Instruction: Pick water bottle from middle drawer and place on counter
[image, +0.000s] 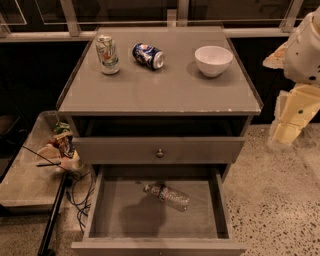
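The water bottle (167, 196) lies on its side on the floor of the open middle drawer (107, 220), white cap pointing left and to the back. The counter (160, 87) is the grey cabinet top above it. My gripper (292, 117) hangs at the right edge of the view, beside the counter's front right corner. It is well to the right of the bottle and above it, touching nothing I can see.
On the counter stand a pale green-and-white can (107, 54), a dark blue soda can on its side (148, 55) and a white bowl (213, 60). A drawer front with a round knob (160, 152) sits above the open drawer. A low side tray with clutter and cables (60, 147) stands at the left.
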